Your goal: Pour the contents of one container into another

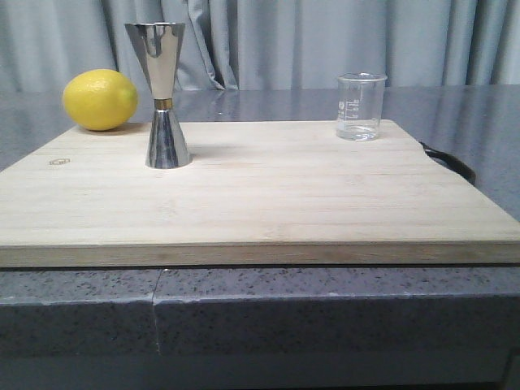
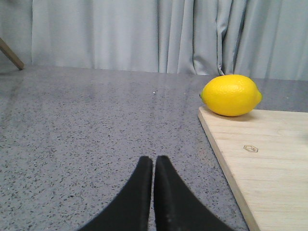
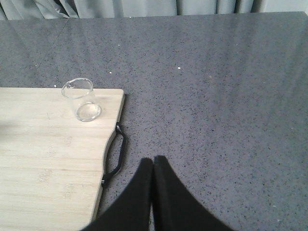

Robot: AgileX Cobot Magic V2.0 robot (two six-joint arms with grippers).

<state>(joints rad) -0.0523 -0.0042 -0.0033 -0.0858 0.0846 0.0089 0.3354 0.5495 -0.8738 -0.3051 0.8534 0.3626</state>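
beaker: small clear glass beaker [image 3: 82, 99] stands upright at the pale wooden board's [image 1: 268, 195] corner, ahead of the right gripper [image 3: 153, 166], easy reach
jigger: shiny steel hourglass jigger [image 1: 165, 96] upright, open cone up, well apart
grippers: right and left gripper [image 2: 154, 166] pressed closed, empty, over the grey counter [image 3: 216, 86]
lemon: yellow lemon [image 2: 231, 95] ahead of the left one, probably just a prop

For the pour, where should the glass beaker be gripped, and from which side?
Grip the beaker around its cylindrical wall at mid-height, fingers on opposite sides, leaving the rim free. It stands upright at the cutting board's far right corner, so coming in level from the right with the right gripper, now shut, looks best.
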